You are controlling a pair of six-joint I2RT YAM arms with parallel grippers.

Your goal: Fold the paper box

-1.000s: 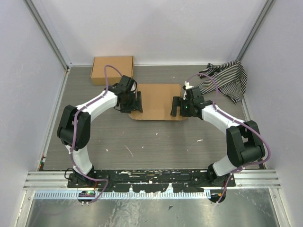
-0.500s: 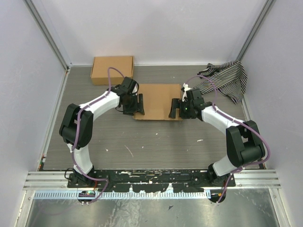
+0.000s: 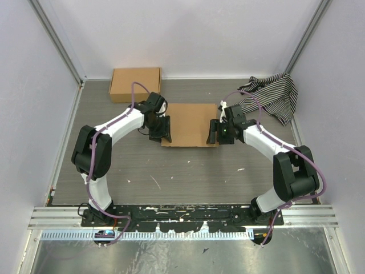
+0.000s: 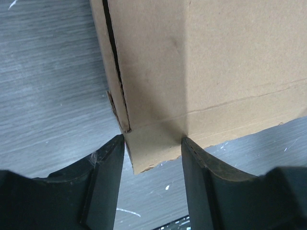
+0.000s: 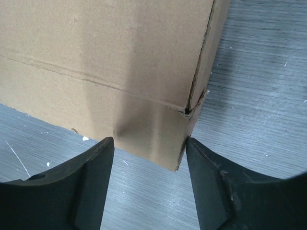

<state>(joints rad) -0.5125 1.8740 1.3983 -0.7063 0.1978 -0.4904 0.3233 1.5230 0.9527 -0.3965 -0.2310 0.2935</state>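
The paper box (image 3: 190, 121) is a brown cardboard mailer lying at the middle of the grey table. My left gripper (image 3: 166, 130) is open at its near left corner. In the left wrist view the box's (image 4: 201, 62) corner lip sits between my open fingers (image 4: 108, 177), whose tips meet its edges. My right gripper (image 3: 213, 132) is open at the near right corner. In the right wrist view the box's (image 5: 105, 57) corner lies between the fingers (image 5: 211, 182), and the right fingertip meets its side edge. A slit shows at each corner.
A second, closed brown box (image 3: 135, 83) stands at the back left by the wall. A black-and-white striped cloth (image 3: 275, 96) lies at the back right. Aluminium frame posts and white walls enclose the table.
Both grippers have closed in on the box's near corners, their fingers closing partway. The cardboard's outline looks narrower than a second ago.
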